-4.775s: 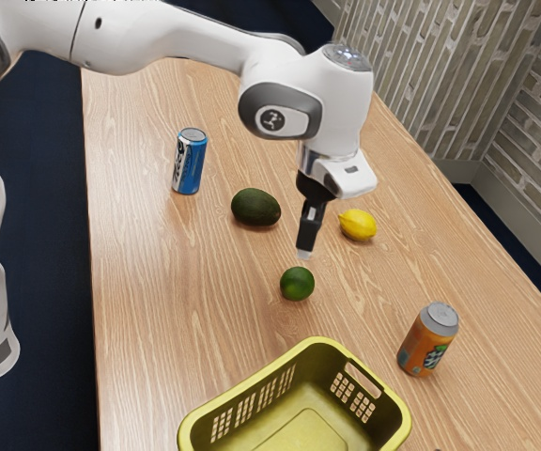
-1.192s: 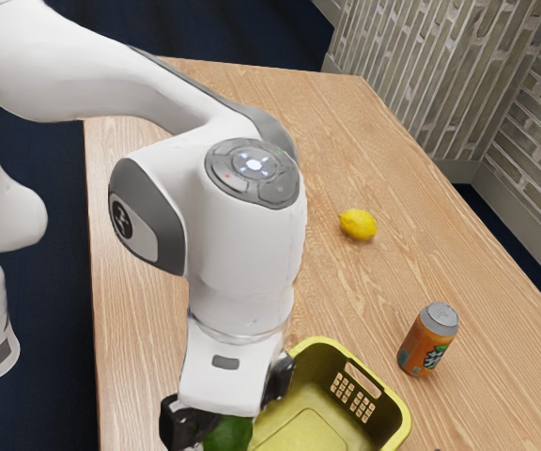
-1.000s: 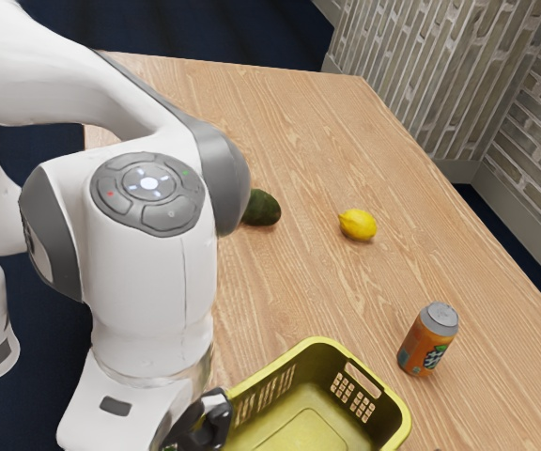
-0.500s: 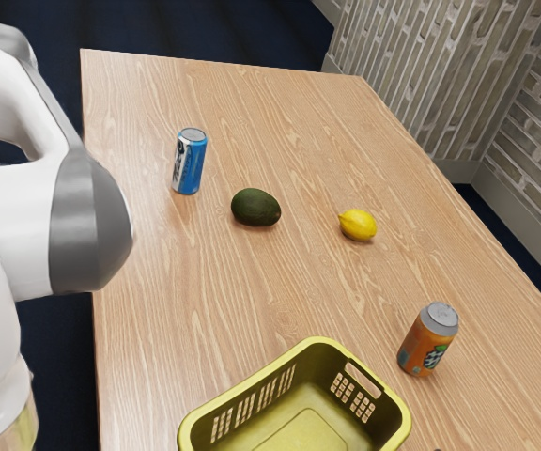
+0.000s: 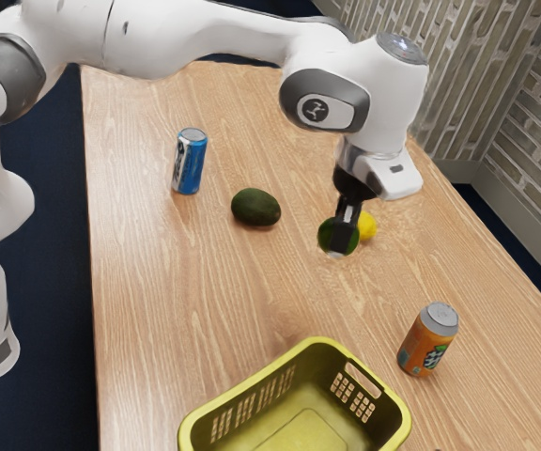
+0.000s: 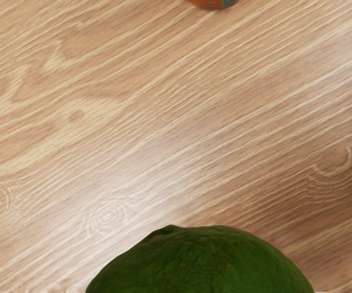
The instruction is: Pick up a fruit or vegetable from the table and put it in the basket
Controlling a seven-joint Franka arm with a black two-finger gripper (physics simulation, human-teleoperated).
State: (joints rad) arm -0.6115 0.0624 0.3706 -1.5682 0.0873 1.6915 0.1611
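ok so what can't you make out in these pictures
- Lemon, exterior view: partly hidden behind the fingers and lime.
- Basket, exterior view: near end cut off by the lower edge.
- Orange can, wrist view: mostly cut off by the upper edge.
- Blue can, exterior view: lettering too small to read.

In the exterior view, you are seeing a blue and silver can (image 5: 188, 162) standing upright, with a dark green avocado (image 5: 255, 208) lying near it on its side. Toward the exterior view's right, a yellow lemon (image 5: 368, 225) is showing in part. An orange can (image 5: 428, 340) with a silver top is standing upright, well apart from the blue one; in the wrist view, you are seeing a small portion of it. Behind, a patterned brick wall (image 5: 496, 103) is rising above pale skirting (image 5: 515, 218), and a dark blue floor (image 5: 54, 362) is extending below.
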